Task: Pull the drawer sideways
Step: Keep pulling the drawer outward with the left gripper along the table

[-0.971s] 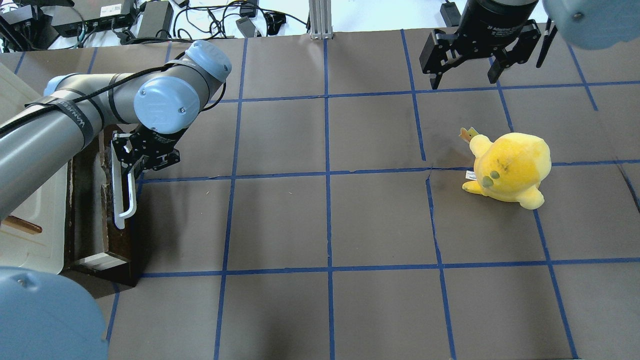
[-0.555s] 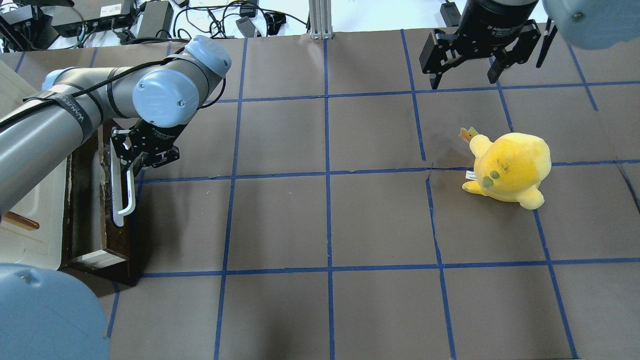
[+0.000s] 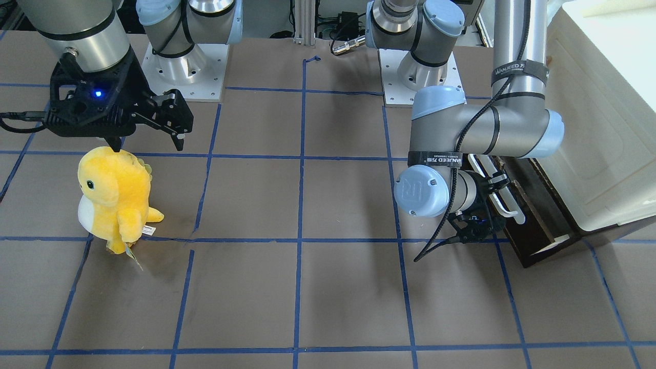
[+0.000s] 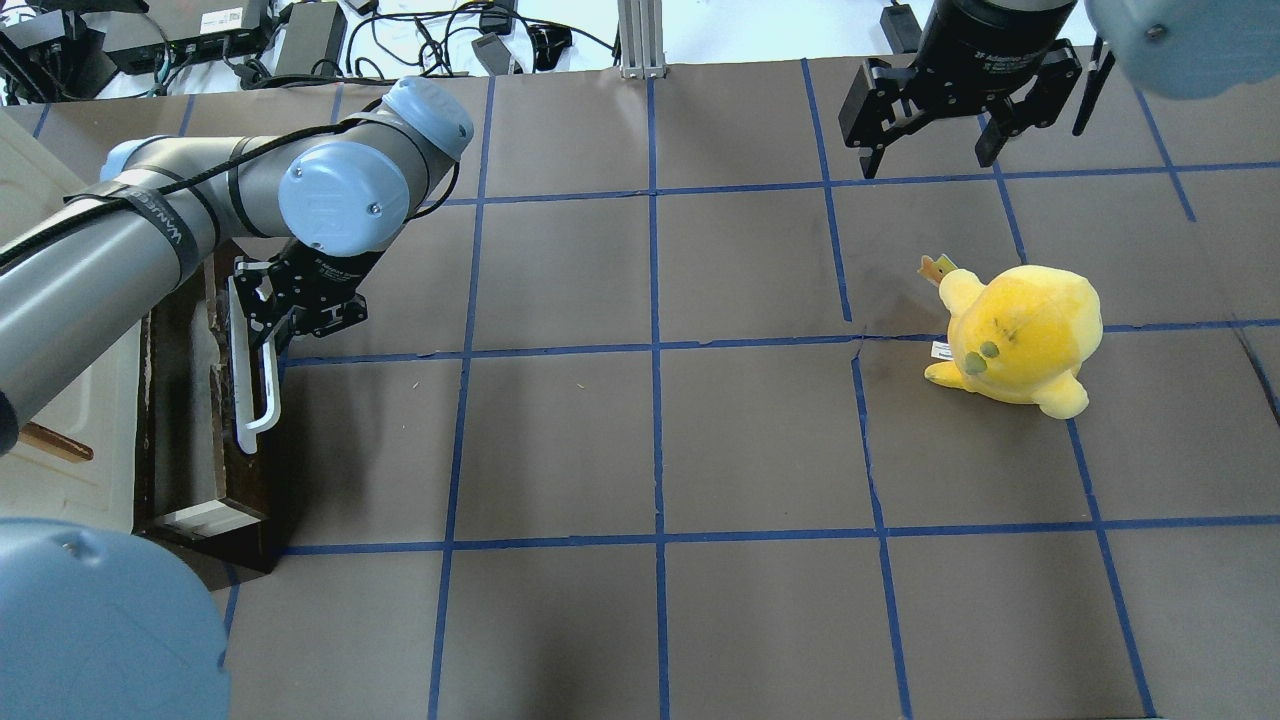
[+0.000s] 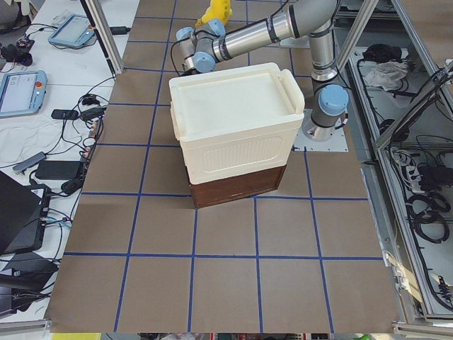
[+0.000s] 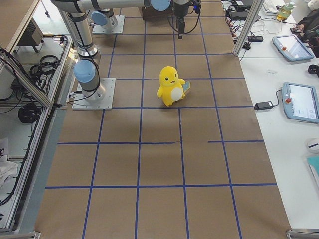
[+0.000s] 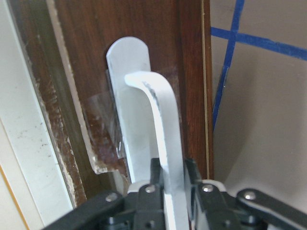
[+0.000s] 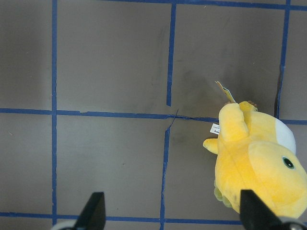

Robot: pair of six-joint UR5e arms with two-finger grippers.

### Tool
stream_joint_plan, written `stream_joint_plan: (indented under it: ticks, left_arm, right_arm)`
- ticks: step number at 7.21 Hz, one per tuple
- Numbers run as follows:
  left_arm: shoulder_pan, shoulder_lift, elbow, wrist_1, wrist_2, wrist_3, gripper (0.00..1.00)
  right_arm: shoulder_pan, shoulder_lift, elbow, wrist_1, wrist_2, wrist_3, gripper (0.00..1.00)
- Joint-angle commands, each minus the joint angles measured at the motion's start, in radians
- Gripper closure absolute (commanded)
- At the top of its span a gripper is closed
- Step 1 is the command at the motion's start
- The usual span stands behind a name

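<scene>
Since the overhead view shows it best: drawer (image 4: 185, 420) sits at the table's (image 4: 650, 450) 9 o'clock edge, under the cream-white cabinet (image 5: 233, 134). Its long axis runs 12 to 6 and its dark brown front faces 3 o'clock, toward mid-table. It stands partly out of the cabinet, with a strip of the inside showing between front and cabinet. That strip shows pale wood at the 6 o'clock end, dark elsewhere; the left arm covers the 12 o'clock part, so contents there can't be judged. The white bar handle (image 4: 271, 392) lies along the front, parallel to the long axis. Left gripper (image 7: 172, 184) is clamped on the bar near its 12 o'clock end, fingers (image 7: 148, 184) pressing both sides just short of the bend, per the wrist view. Right gripper (image 4: 927, 150) hangs at 1 o'clock with jaws spread wide, holding nothing. A yellow plush (image 4: 1020, 335) stands upright on the table at 3 o'clock, below and just off that gripper, not touching it. Black strap (image 3: 435, 160) on the left arm reads "WANJEED". Right gripper body shows a blue light, no readable lettering. Plush carries a small white tag (image 4: 940, 349), print too small to read.
</scene>
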Motion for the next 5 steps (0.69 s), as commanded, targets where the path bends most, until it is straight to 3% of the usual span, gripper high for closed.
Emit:
stream_joint_plan:
  ticks: [1,5]
  left_arm:
    - [0.000,0.001,-0.004,-0.002,0.009,0.001,1.00]
    - [0.000,0.013,-0.008,-0.006,0.015,0.014,1.00]
  right_arm:
    - [0.000,0.000,0.000,0.000,-0.001,0.000,0.00]
    - [0.000,0.000,0.000,0.000,0.001,0.000,0.00]
